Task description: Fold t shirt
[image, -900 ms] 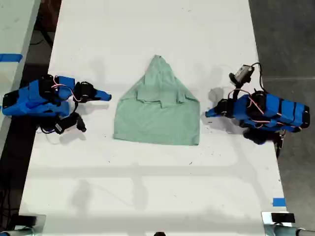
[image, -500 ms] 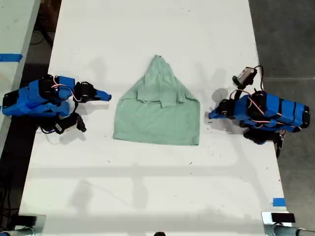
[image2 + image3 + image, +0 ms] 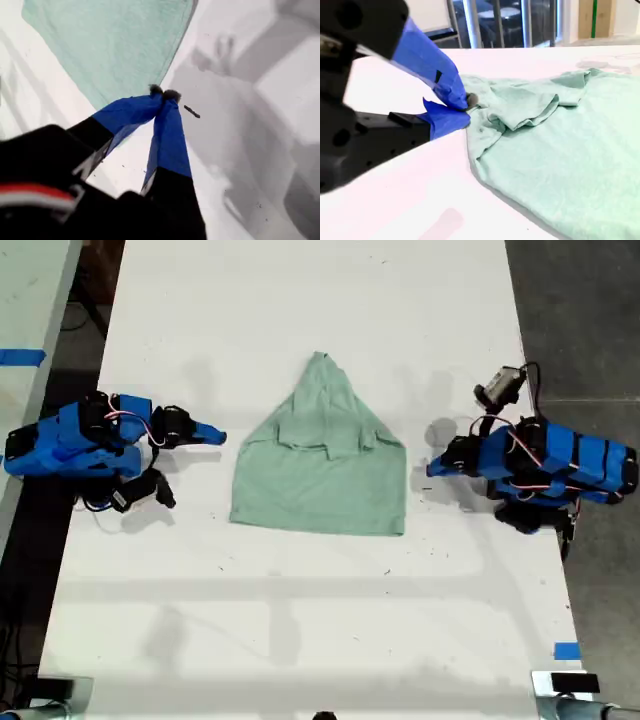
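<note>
Lab-like workspace: white table, blue tape, grey floor.

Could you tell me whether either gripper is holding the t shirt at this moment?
No: in the exterior view the t shirt lies flat on the table, with both blue arms resting clear of its side edges.

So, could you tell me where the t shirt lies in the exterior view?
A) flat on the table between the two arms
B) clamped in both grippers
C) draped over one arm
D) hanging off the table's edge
A: the t shirt lies on the white table between both arms, held by neither.
</note>
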Tool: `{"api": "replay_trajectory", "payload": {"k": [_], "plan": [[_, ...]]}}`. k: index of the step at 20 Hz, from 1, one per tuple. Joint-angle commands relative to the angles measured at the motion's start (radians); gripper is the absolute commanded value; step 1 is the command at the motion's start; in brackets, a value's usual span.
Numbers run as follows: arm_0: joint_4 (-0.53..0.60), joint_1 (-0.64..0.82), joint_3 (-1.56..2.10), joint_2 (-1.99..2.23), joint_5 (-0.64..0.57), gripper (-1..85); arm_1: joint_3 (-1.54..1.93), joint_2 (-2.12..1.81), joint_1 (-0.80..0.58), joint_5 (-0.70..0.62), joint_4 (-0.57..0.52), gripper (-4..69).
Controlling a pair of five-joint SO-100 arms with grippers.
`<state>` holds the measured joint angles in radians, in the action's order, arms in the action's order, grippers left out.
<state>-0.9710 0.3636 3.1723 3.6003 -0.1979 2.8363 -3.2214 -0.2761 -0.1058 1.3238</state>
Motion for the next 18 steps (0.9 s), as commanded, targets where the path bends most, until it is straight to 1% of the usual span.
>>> {"api": "replay_trajectory", "payload": {"k": [1,4,8,10,13,14,15,18], "plan": [[-0.005,0.014,-0.002,0.008,0.031,-0.1,-0.121,0.206,0.017,-0.067,-0.13,5.5],[-0.005,0.014,-0.002,0.008,0.028,-0.1,-0.299,0.568,0.011,-0.06,-0.166,9.9],[-0.006,0.014,-0.002,0.008,0.029,-0.1,-0.503,0.946,0.023,-0.058,-0.218,10.3],[-0.008,0.014,-0.003,0.008,0.029,-0.1,-0.606,1.111,0.034,-0.058,-0.221,10.5],[-0.008,0.012,-0.003,0.008,0.029,-0.1,-0.678,1.292,0.04,-0.06,-0.256,10.3],[-0.008,0.012,-0.003,0.008,0.029,-0.1,-0.68,1.325,0.04,-0.054,-0.265,9.7],[-0.009,0.012,-0.005,0.008,0.029,-0.1,-0.673,1.348,0.038,-0.046,-0.27,1.7],[-0.009,0.011,-0.005,0.008,0.029,-0.1,-0.617,1.342,0.044,-0.028,-0.302,1.5]]}}
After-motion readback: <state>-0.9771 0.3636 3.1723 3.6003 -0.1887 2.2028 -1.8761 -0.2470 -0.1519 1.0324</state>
